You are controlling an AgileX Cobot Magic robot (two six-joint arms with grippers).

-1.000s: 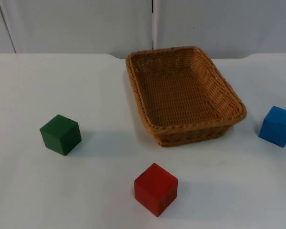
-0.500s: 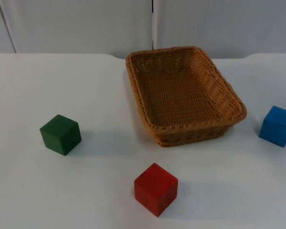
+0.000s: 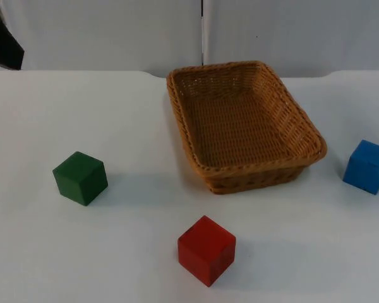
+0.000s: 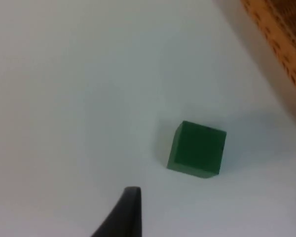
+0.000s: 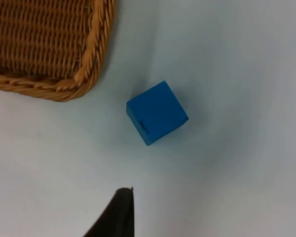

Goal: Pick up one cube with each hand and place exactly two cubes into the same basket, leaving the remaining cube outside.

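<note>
1. since the earlier top view: more of the black left arm [image 3: 3, 38] entered at the table's far left corner; basket and 3 cubes unmoved.
2. wicker basket [image 3: 243, 123] resting on the white table [image 3: 114, 113] near the far edge, slightly right of the middle, nothing inside.
3. green cube [image 3: 80, 177] toward the table's left edge, well apart from the basket, flat on the surface.
4. red cube [image 3: 206, 250] close to the near edge, near the middle, in front of the basket and apart from it.
5. blue cube [image 3: 367, 166] at the right edge, just beside the basket's near right corner, not touching.
6. left wrist view: green cube [image 4: 197, 149] below the camera, 1 black fingertip [image 4: 123, 215] short of it, a strip of basket rim [image 4: 281, 44] beyond; left gripper above the table, not touching the cube; spread or pressed together: cannot tell.
7. right wrist view: blue cube [image 5: 157, 112] beside the basket's corner [image 5: 64, 64], 1 black fingertip [image 5: 116, 215] short of the cube; right gripper above the table, no contact; spread or pressed together: cannot tell.
</note>
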